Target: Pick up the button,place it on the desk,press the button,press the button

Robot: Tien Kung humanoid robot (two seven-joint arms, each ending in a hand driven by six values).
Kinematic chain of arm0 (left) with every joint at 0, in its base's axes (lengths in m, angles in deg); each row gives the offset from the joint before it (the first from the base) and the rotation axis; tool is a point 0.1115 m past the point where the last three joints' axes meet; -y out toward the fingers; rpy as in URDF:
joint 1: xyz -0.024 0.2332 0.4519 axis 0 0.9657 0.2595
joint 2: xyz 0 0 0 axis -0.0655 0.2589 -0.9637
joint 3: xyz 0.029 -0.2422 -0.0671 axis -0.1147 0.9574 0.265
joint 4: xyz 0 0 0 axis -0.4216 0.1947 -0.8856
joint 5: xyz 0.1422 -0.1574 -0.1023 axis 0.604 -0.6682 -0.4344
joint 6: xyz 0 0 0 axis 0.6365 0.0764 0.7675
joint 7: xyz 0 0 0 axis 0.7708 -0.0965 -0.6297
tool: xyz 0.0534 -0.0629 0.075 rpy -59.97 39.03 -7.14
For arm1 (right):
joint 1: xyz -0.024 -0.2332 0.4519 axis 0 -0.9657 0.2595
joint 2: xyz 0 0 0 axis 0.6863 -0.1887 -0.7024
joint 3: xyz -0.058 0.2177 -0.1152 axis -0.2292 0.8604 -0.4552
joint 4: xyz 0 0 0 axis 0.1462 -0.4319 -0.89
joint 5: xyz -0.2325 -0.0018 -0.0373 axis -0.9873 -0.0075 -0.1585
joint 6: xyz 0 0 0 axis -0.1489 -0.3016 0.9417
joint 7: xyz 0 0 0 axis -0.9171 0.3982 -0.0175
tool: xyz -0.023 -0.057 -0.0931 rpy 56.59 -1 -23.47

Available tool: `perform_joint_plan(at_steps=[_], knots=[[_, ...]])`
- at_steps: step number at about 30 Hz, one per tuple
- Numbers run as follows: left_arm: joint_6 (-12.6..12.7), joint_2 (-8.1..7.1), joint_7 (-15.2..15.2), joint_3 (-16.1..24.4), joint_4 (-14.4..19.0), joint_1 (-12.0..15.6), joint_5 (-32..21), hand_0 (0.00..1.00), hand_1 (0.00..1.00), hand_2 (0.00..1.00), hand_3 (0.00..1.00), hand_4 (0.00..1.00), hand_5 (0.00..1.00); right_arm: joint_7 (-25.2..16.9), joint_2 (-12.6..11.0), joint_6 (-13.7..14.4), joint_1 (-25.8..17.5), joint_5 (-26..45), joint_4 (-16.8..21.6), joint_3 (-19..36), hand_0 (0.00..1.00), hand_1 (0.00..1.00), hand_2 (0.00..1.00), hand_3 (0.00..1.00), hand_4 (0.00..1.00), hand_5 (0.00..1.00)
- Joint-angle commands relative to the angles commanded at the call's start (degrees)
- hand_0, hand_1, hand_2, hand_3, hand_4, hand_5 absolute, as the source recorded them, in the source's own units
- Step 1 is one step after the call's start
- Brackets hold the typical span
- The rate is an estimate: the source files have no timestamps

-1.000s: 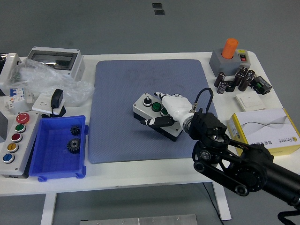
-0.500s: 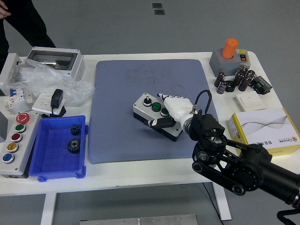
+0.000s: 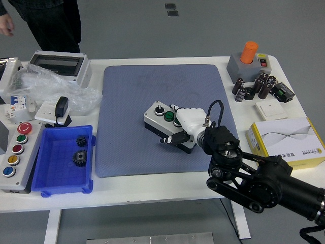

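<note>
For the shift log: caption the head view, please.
Right hand grips the button box on the blue mat; a person stands far left.

A blue plastic bin [image 3: 51, 170] holding two dark gears [image 3: 79, 150] sits at the white bench's [image 3: 167, 180] left, beside a yellow-and-white cardboard box [image 3: 285, 143] at right.

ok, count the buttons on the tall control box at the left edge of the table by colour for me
Control box buttons:
red: 2
green: 1
yellow: 1
blue: 1
Total: 5
</note>
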Motion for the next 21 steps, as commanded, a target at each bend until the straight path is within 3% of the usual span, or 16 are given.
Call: perform_joint_plan(at_steps=[1,6,7,12,13,18,19,21], knots=[[0.06,0.0,-0.16,0.05,0.01,-0.01,0.01,0.583,0.623,0.601,0.63,0.744,0.268,0.0,0.04,0.09,0.03,-0.24,-0.03,-0.15,0.248,0.562,0.681,0.814,0.906,0.37],[0.29,0.03,-0.75,0.17,0.04,-0.01,-0.08,0.583,0.623,0.601,0.63,0.744,0.268,0.0,0.15,0.68,0.06,-1.0,-0.09,-0.55,0.248,0.562,0.681,0.814,0.906,0.37],[0.32,0.04,-0.84,0.26,0.05,0.0,-0.01,0.583,0.623,0.601,0.629,0.747,0.266,0.0,0.16,0.84,0.07,-1.19,-0.08,-0.6,0.215,0.502,0.591,0.699,0.857,0.317],[0.4,0.09,-1.23,1.35,0.16,-0.02,1.09,0.583,0.623,0.601,0.629,0.747,0.266,0.0,0.25,1.49,0.17,-2.01,-0.3,-1.02,0.215,0.502,0.591,0.699,0.857,0.317],[0.41,0.09,-1.3,1.71,0.2,-0.03,1.46,0.582,0.624,0.602,0.63,0.751,0.266,0.0,0.28,1.51,0.19,-2.11,-0.43,-1.15,0.191,0.447,0.493,0.597,0.787,0.267],[0.45,0.1,-1.59,3.67,0.4,-0.08,3.45,0.582,0.624,0.602,0.63,0.751,0.266,0.0,0.28,1.83,0.31,-2.58,-0.88,-1.93,0.191,0.447,0.493,0.597,0.787,0.267],[0.46,0.11,-1.64,3.96,0.44,-0.09,3.76,0.581,0.624,0.602,0.629,0.752,0.266,0.0,0.18,2.04,0.39,-2.69,-0.87,-2.24,0.173,0.41,0.385,0.427,0.699,0.179],[0.47,0.13,-1.71,4.32,0.47,-0.12,4.15,0.581,0.624,0.602,0.629,0.752,0.266,0.0,-0.13,2.63,0.56,-2.89,-0.72,-2.84,0.173,0.41,0.385,0.427,0.699,0.179]])
